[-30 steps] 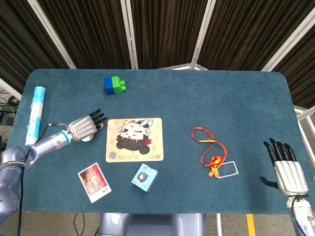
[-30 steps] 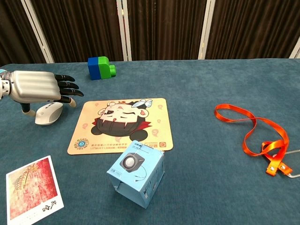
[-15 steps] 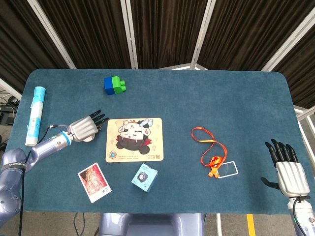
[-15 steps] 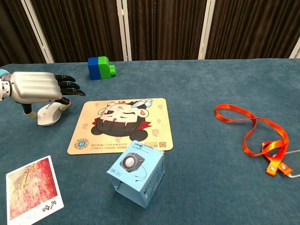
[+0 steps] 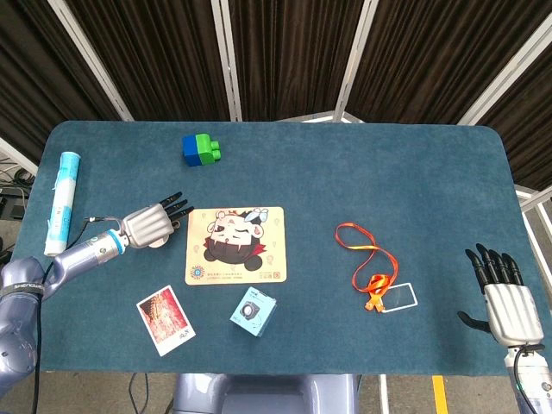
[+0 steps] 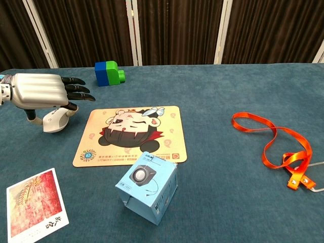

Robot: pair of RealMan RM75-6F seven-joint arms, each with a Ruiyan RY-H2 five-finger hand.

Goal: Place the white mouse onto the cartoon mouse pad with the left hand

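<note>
white mouse (image 6: 54, 120) under left hand (image 6: 38, 92), beside pad (image 6: 132, 134).

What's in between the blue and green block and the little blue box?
The cartoon mouse pad lies between the blue and green block and the small blue box; the head view shows it best.

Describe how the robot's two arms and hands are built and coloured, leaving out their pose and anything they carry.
Both hands have ribbed silver-grey metal backs and black fingers: the left hand and the right hand. The left arm is glossy blue-grey with a teal ring at the wrist, a thin dark cable alongside it and small lettering near the elbow. Little of the right arm shows.
</note>
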